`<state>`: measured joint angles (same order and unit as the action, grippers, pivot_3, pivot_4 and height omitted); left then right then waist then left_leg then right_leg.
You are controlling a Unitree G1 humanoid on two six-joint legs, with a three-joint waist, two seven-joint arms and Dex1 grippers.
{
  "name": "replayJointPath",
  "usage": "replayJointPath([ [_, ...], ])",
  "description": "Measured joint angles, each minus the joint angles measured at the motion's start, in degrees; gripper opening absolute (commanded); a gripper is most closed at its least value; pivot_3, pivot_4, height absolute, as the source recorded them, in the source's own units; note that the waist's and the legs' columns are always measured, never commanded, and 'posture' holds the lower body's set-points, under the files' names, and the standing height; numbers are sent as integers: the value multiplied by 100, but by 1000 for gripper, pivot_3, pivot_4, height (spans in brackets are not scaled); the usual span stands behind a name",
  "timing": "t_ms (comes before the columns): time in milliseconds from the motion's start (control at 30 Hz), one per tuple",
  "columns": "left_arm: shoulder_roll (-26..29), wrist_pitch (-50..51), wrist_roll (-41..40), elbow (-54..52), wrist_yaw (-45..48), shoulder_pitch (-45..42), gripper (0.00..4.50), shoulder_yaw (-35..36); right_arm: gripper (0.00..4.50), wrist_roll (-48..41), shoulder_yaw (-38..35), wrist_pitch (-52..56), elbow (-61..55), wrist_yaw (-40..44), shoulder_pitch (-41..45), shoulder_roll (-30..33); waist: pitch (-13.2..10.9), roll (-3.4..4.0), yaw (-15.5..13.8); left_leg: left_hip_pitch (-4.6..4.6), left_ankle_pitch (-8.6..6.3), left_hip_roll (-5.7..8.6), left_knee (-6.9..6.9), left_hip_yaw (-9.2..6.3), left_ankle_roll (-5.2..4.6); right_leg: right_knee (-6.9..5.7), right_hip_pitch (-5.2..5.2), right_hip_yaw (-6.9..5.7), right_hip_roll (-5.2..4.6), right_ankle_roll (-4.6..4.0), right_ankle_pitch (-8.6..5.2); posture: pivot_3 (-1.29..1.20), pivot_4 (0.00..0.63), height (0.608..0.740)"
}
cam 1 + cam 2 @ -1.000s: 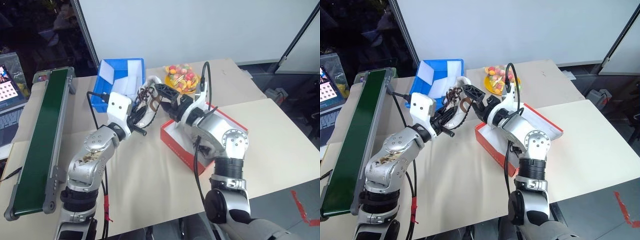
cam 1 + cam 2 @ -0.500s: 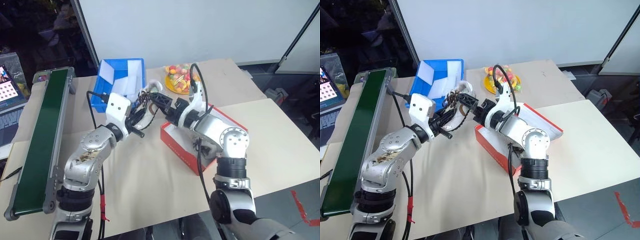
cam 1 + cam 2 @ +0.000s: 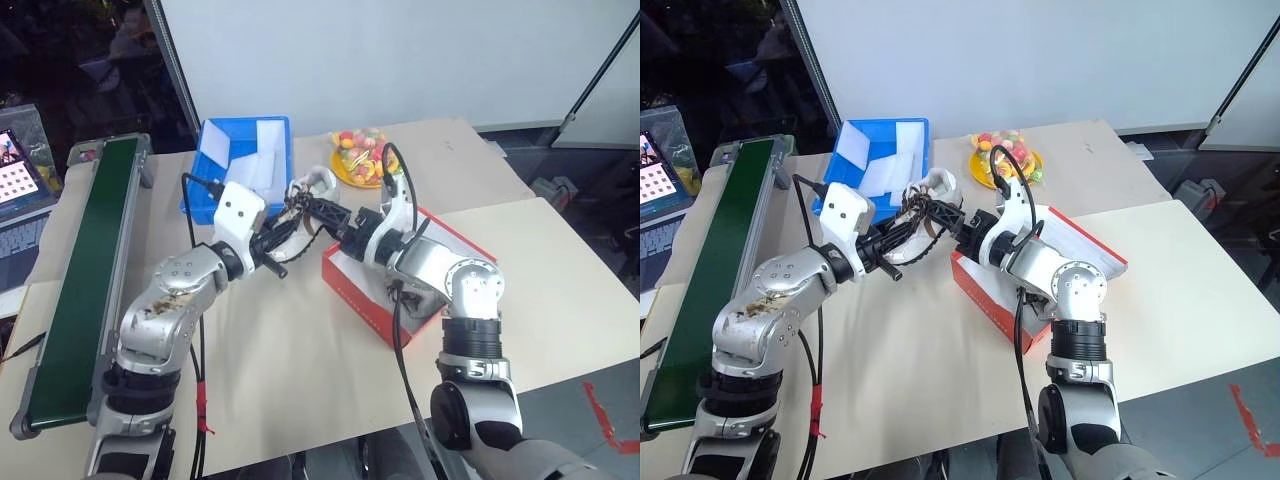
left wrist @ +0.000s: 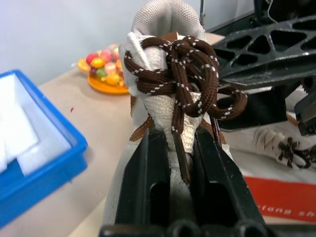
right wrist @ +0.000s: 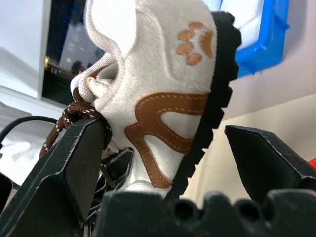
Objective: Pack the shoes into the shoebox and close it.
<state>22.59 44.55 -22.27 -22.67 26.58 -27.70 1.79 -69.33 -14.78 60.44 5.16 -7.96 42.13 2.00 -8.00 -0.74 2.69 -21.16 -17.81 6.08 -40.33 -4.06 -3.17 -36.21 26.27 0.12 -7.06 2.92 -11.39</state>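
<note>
A: Quickly, left end effector (image 4: pixel 180 163)?
B: Pressed together on a shoe (image 4: pixel 170 74), white fabric with brown laces; the tongue area is pinched between the two black fingers (image 4: pixel 148 182). The shoe is held up above the table (image 3: pixel 300 350), between the blue tray (image 3: pixel 225 150) and the shoebox (image 3: pixel 400 290).

A: Right end effector (image 5: pixel 163 148)?
B: Spread wide. The same shoe is seen between its fingers in the right wrist view, sole and brown side patch facing the camera, paw print near the heel. Contact with the shoe can't be told.

A: Shoebox location?
B: Red box, white inside, resting on the table under the right forearm, lid open. A second shoe (image 4: pixel 284 145) is seen inside it in the left wrist view.

A: Anything else noted?
B: A yellow plate of coloured sweets (image 3: pixel 1002 160) is seen behind the shoebox, just beside the blue tray. White foam pieces (image 3: pixel 895 150) are lying in the tray. A green conveyor belt (image 3: pixel 85 270) is set along the table's left side, with a laptop (image 3: pixel 20 170) past it.
</note>
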Motion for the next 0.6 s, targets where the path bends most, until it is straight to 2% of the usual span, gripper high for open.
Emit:
replayJointPath([
  [100, -38, 207, -261, -30, -16, 5, 194, 164, 4500, -245, -228, -4, 189, -75, 3, -158, 0, 0, 8, 0, 0, -1, 1, 0, 0, -1, 1, 0, 1, 0, 0, 0, 150, 723],
  [367, 55, 169, -261, -265, -55, 217, 194, 152, 4500, -622, -367, 13, 633, -366, 255, -209, 0, 0, -9, 0, 0, 1, -1, 0, 0, -1, 0, 0, 0, 0, 0, 0, 150, 723],
  [433, 54, 168, -261, -270, -70, 217, 185, 146, 3983, -621, -369, 12, 633, -417, 289, -209, 0, 0, -8, 0, 0, 1, -1, -1, 0, 0, 0, 0, 0, 0, 0, 0, 150, 723],
  [467, 55, 168, -258, -269, -75, 217, 185, 145, 3869, -624, -373, 11, 632, -439, 300, -209, 0, 0, -7, 0, 0, 2, 0, 0, 0, 0, 0, 0, 0, 0, 0, 0, 150, 723],
  [567, 55, 167, -254, -257, -76, 213, 185, 137, 3051, -625, -374, -1, 529, -509, 352, -242, 0, 0, -7, 0, 0, 1, 0, 0, 0, 0, 1, -1, 0, 0, 0, 0, 150, 723],
  [600, 55, 159, -254, -257, -76, 202, 185, 137, 2424, -624, -374, -10, 488, -542, 358, -254, 0, 0, -4, 0, 0, 1, 0, 0, 0, -1, 1, -1, 0, 0, 0, 0, 150, 723],
])
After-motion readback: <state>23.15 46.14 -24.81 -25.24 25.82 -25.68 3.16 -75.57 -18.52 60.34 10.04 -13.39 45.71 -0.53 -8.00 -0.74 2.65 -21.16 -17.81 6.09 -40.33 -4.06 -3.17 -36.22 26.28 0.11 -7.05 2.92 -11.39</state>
